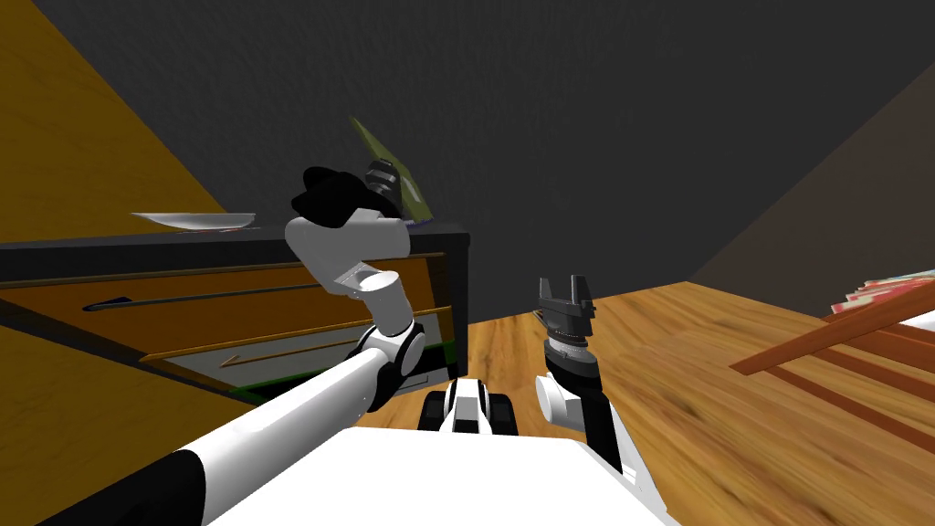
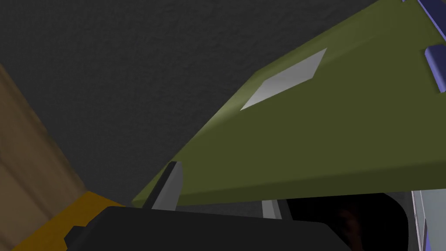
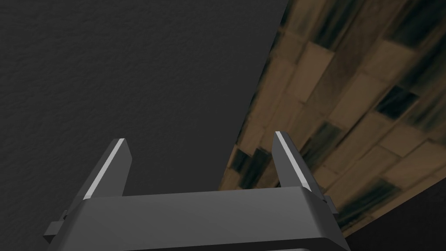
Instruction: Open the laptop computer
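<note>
Olive laptop [image 1: 391, 172], grey-patched lid tilted up, at your 11 o'clock; left gripper [image 2: 220, 202] narrowly parted beneath, right gripper [image 1: 566, 290] wide.

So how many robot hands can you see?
2. The left gripper is up above the dark dresser, right at the raised green laptop lid. The right gripper is open and points up over the wooden floor.

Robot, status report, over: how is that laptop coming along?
Left gripper up at the olive laptop lid. Lid raised at a slant, on the dark dresser. Right gripper open, idle, low. White plate sits apart from the lid.
</note>
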You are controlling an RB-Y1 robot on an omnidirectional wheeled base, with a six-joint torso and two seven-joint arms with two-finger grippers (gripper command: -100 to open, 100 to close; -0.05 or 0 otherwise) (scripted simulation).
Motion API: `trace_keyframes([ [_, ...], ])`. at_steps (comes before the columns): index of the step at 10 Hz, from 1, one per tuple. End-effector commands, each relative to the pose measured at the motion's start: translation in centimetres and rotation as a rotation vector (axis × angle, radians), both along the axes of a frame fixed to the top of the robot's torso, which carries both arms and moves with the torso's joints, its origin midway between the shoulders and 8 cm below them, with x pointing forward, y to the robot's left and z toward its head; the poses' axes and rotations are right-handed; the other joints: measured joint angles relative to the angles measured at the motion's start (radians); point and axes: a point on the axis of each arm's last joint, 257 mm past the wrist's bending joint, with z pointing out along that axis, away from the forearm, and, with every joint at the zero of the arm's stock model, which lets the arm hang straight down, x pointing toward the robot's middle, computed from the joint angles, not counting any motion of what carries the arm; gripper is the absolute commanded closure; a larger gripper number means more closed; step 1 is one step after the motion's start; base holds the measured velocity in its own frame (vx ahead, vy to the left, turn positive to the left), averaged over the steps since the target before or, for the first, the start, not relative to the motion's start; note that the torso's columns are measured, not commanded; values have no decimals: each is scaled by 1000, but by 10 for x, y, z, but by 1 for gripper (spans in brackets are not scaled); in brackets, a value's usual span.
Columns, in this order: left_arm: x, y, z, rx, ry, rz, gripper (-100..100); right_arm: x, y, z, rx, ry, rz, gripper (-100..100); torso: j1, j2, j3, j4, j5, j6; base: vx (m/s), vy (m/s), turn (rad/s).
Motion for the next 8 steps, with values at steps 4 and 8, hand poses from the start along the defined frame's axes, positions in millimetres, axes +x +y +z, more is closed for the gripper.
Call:
trace_keyframes([
  [4,-12,49,-8,-169,-33,33,100,0,0,0,0,0,0,0,-1,4,2,3,-1,1,6,-17,-103],
  [8,-26,110,-21,-327,-81,111,100,0,0,0,0,0,0,0,-1,5,3,5,-2,-1,-26,-16,-193],
])
